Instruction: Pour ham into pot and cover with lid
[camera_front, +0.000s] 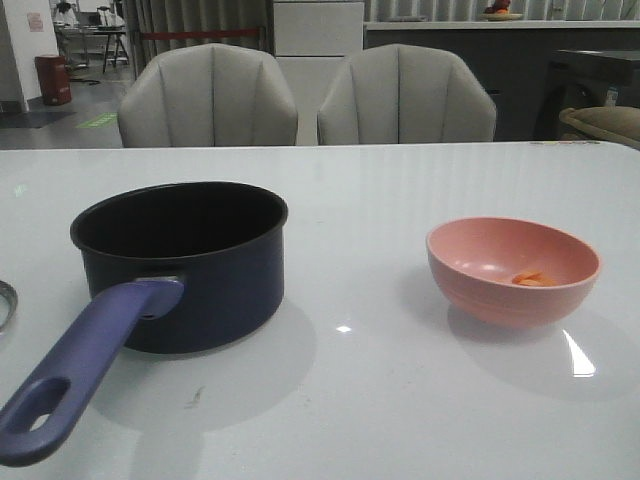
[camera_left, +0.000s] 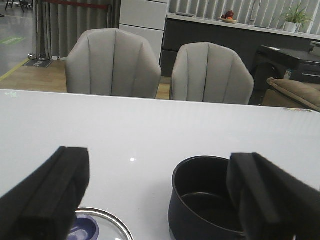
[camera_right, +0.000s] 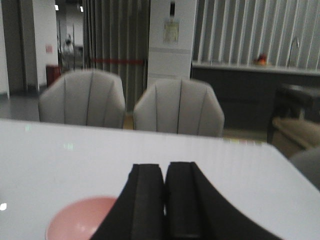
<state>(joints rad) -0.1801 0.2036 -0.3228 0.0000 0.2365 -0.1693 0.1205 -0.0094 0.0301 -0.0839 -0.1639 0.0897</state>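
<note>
The dark navy pot (camera_front: 185, 262) stands on the left of the white table, its purple-blue handle (camera_front: 85, 360) pointing toward the near edge. The pink bowl (camera_front: 512, 268) stands on the right with a few orange-pink ham bits (camera_front: 533, 280) inside. Only a sliver of the glass lid's steel rim (camera_front: 6, 303) shows at the left edge. In the left wrist view the open left gripper (camera_left: 157, 200) hangs above the table, with the lid (camera_left: 102, 227) and the pot (camera_left: 205, 200) below it. In the right wrist view the right gripper (camera_right: 165, 200) is shut and empty, the pink bowl (camera_right: 82, 220) beside it. Neither gripper shows in the front view.
Two grey padded chairs (camera_front: 305, 100) stand behind the table's far edge (camera_front: 320, 145). A beige cushion (camera_front: 605, 122) lies past the table's far right corner. The table top (camera_front: 350, 350) between pot and bowl is bare.
</note>
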